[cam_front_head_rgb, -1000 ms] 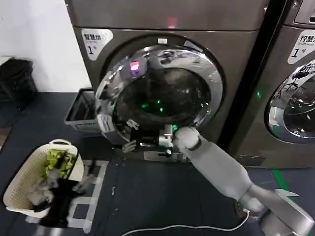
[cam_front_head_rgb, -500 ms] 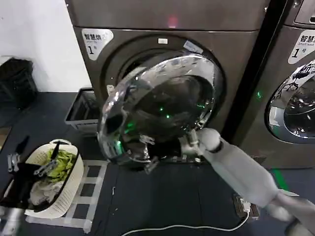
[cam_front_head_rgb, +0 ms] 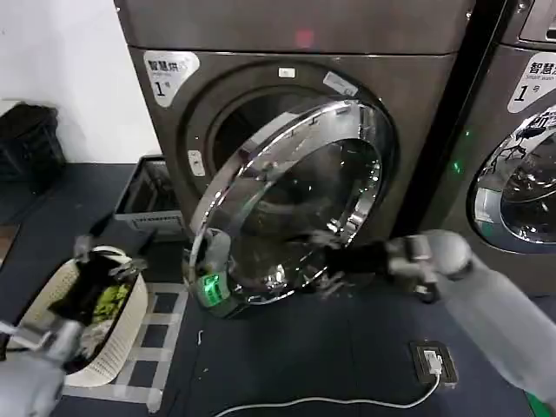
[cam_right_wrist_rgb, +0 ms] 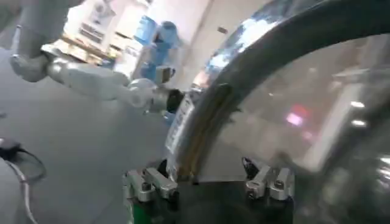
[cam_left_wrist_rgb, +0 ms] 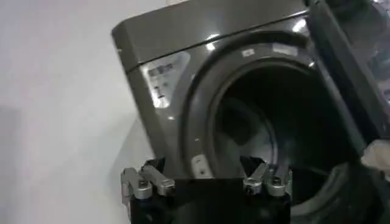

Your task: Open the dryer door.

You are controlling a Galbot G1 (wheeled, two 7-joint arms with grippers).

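Observation:
The dryer door (cam_front_head_rgb: 287, 200), a chrome-rimmed round door with dark glass, stands swung partway out from the bronze-grey dryer (cam_front_head_rgb: 417, 130), and the dark drum opening (cam_front_head_rgb: 243, 130) shows behind it. My right gripper (cam_front_head_rgb: 323, 261) is at the door's lower edge. In the right wrist view that gripper (cam_right_wrist_rgb: 204, 176) is open, with the chrome rim (cam_right_wrist_rgb: 244, 67) running between its fingers (cam_right_wrist_rgb: 149, 181), close to one of them. My left gripper (cam_front_head_rgb: 109, 256) hovers low on the left above the basket. In its wrist view it (cam_left_wrist_rgb: 204, 175) is open and faces the drum opening (cam_left_wrist_rgb: 268, 122).
A second chrome-doored machine (cam_front_head_rgb: 521, 156) stands to the right. A white laundry basket (cam_front_head_rgb: 130, 321) with clothes sits on the floor at the left, with a grey crate (cam_front_head_rgb: 143, 200) behind it. A power strip (cam_front_head_rgb: 434, 360) and white cable lie on the dark floor.
The door has swung farther out, uncovering more of the drum opening. My right arm has moved rightward and lower with the door's edge. My left arm has risen over the basket.

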